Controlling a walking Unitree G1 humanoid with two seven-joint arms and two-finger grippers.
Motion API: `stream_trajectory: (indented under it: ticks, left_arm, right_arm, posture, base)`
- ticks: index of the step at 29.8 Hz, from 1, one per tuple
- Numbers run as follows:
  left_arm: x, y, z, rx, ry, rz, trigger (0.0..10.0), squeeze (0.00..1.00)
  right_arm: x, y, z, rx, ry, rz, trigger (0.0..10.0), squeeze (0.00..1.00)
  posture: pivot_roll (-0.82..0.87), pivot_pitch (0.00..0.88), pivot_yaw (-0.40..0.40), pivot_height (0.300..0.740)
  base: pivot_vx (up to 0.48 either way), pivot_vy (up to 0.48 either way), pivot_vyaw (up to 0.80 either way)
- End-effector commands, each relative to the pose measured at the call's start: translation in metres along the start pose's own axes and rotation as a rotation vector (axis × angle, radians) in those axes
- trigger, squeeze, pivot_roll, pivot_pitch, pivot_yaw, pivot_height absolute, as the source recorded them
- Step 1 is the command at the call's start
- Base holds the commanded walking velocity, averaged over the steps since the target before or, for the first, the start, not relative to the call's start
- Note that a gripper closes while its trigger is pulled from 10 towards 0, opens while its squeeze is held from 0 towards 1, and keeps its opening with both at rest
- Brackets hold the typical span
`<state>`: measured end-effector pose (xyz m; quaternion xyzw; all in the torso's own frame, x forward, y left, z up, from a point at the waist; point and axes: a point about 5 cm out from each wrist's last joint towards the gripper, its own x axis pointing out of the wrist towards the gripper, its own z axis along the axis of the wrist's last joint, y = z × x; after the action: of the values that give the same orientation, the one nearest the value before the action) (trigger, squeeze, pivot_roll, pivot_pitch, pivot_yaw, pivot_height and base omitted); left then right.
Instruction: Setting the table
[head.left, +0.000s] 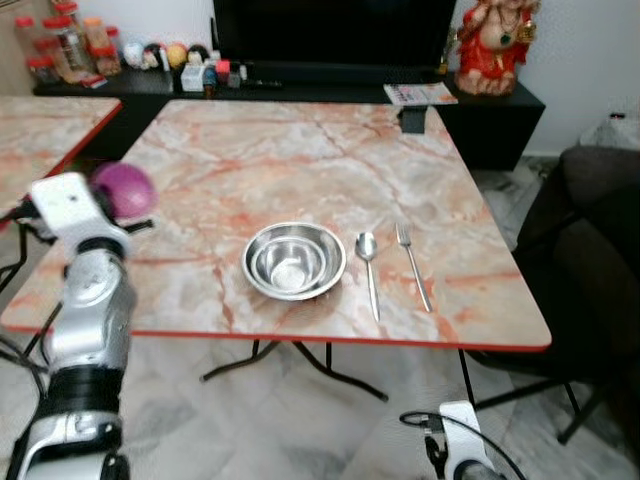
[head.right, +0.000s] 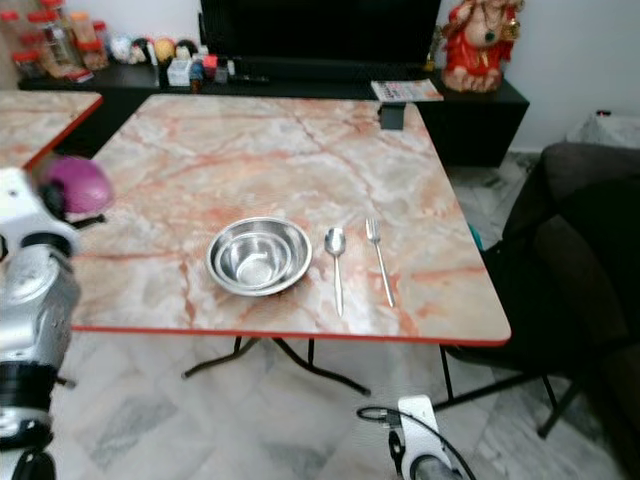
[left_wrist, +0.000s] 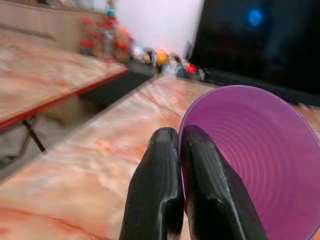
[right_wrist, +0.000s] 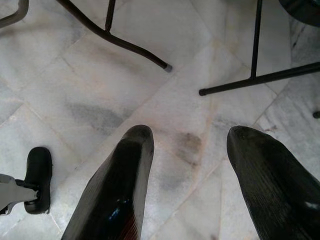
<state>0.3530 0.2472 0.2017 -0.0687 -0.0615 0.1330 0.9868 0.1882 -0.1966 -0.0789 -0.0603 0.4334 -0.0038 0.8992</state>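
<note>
We hold the purple cup (left_wrist: 250, 165) by its rim, left end effector (left_wrist: 182, 200) pinching it left of the steel bowl (head.left: 294, 260), ready to place; right end effector (right_wrist: 192, 185) hangs spread.

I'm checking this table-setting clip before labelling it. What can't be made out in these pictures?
- Purple cup: its base and far side are cut off by the left wrist view's edge and hidden behind the left gripper, whose fingers pinch its rim.
- Small items on the black cabinet: too small to identify in the eye views.
- Right gripper: open, over bare floor; its arm is cut off at the eye views' bottom edge.
</note>
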Motion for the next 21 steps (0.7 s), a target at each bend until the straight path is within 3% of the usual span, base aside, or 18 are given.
stream_trajectory:
  ticks: [1, 5, 8, 13, 14, 15, 21]
  left_arm:
    - [0.004, -0.008, -0.006, -0.008, 0.099, -0.047, 10.0, 0.0]
    - [0.006, -0.014, -0.002, -0.012, 0.163, -0.072, 10.0, 0.0]
    - [0.008, -0.013, -0.009, -0.01, 0.308, -0.048, 10.0, 0.0]
    - [0.009, -0.015, -0.009, 0.0, 0.333, -0.063, 10.0, 0.0]
    - [0.008, -0.012, -0.016, 0.062, 0.376, -0.037, 10.0, 0.0]
    - [0.007, -0.011, -0.02, 0.066, 0.398, -0.025, 10.0, 0.0]
    - [0.001, -0.014, -0.034, 0.023, 0.476, 0.014, 10.0, 0.0]
  right_arm:
    - [-0.001, 0.0, -0.004, 0.019, 0.007, -0.007, 10.0, 0.0]
    - [-0.001, -0.001, -0.005, 0.018, 0.011, -0.01, 10.0, 0.0]
    - [-0.001, -0.005, -0.004, 0.016, 0.011, -0.016, 10.0, 0.0]
    - [-0.001, -0.005, -0.004, 0.017, 0.009, -0.018, 10.0, 0.0]
    - [-0.001, -0.006, -0.002, 0.017, 0.005, -0.018, 10.0, 0.0]
    - [-0.001, -0.006, -0.002, 0.016, 0.004, -0.017, 10.0, 0.0]
    - [-0.002, -0.008, -0.005, 0.005, 0.013, -0.015, 10.0, 0.0]
  posture:
    - [-0.03, 0.0, 0.007, 0.732]
    - [-0.03, 0.0, 0.001, 0.732]
    - [-0.03, 0.0, 0.002, 0.732]
    - [-0.03, 0.0, 0.002, 0.732]
    - [-0.03, 0.0, -0.003, 0.732]
    - [-0.03, 0.0, -0.005, 0.732]
    - [-0.04, 0.0, -0.004, 0.732]
  base:
    - [0.0, 0.0, 0.0]
    - [0.0, 0.0, 0.0]
    - [0.0, 0.0, 0.0]
    - [0.0, 0.0, 0.0]
    - [0.0, 0.0, 0.0]
    - [0.0, 0.0, 0.0]
    - [0.0, 0.0, 0.0]
